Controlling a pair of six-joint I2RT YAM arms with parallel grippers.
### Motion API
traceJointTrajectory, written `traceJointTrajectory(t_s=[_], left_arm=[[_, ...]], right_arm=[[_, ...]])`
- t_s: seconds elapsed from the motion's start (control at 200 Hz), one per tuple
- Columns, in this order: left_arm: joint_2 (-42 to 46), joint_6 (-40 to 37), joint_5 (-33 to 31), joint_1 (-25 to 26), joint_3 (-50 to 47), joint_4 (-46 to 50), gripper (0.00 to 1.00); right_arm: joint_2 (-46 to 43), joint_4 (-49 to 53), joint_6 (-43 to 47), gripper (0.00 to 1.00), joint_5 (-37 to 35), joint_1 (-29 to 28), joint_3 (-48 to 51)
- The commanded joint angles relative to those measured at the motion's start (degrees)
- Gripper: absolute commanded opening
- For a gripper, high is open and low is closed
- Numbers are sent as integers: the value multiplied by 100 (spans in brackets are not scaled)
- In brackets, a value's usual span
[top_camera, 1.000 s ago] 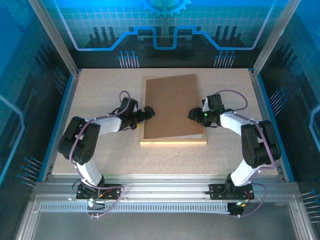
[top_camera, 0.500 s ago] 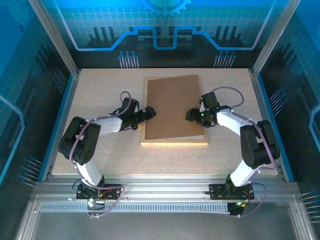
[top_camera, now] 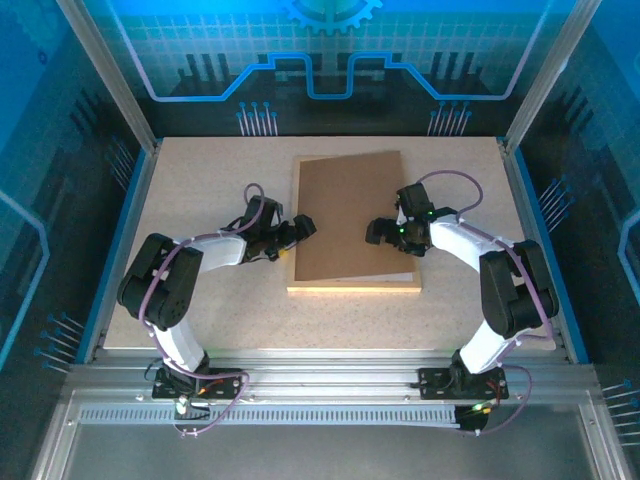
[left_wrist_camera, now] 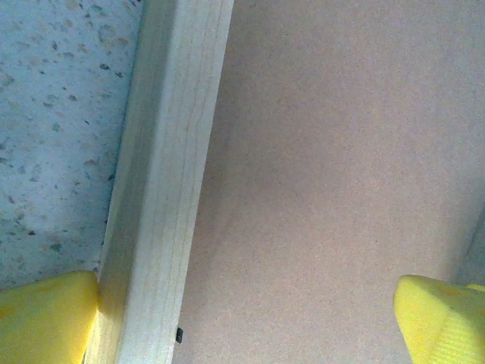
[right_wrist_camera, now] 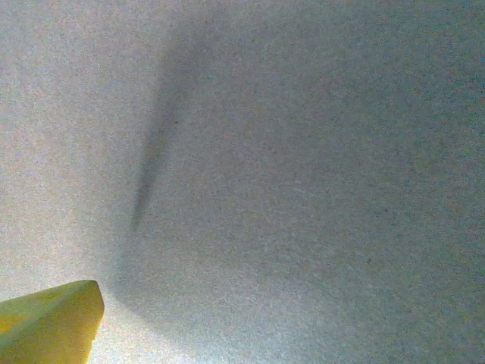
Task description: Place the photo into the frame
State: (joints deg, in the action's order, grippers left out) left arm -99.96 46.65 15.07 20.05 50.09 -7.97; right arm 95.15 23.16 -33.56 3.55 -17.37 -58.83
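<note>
Left gripper [top_camera: 302,228] straddles frame [left_wrist_camera: 163,189] rail; backing board [top_camera: 350,215] lies askew, partly over frame rails.

Both arms bend inward, the end effectors facing each other.
The left end effector [top_camera: 300,228] holds its yellow fingertips [left_wrist_camera: 45,318] wide apart; the right end effector [top_camera: 375,232] is low, wrist bent down, jaws also spread, one yellow fingertip [right_wrist_camera: 49,322] visible.
</note>
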Motion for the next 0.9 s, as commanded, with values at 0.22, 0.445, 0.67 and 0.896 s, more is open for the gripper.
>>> traceJointTrajectory(t_s=[0.22, 0.445, 0.67, 0.896], left_arm=[[-38, 74, 576, 163, 150, -276, 99], [-85, 82, 598, 159, 190, -295, 99], [-85, 68, 602, 165, 161, -293, 99], [-75, 85, 593, 166, 135, -327, 99]], right_arm=[[3, 683, 167, 100, -413, -314, -597], [167, 980, 355, 100, -870, -452, -850], [522, 1474, 724, 100, -1785, -845, -1306], [849, 1777, 911, 100, -2267, -1037, -1645]])
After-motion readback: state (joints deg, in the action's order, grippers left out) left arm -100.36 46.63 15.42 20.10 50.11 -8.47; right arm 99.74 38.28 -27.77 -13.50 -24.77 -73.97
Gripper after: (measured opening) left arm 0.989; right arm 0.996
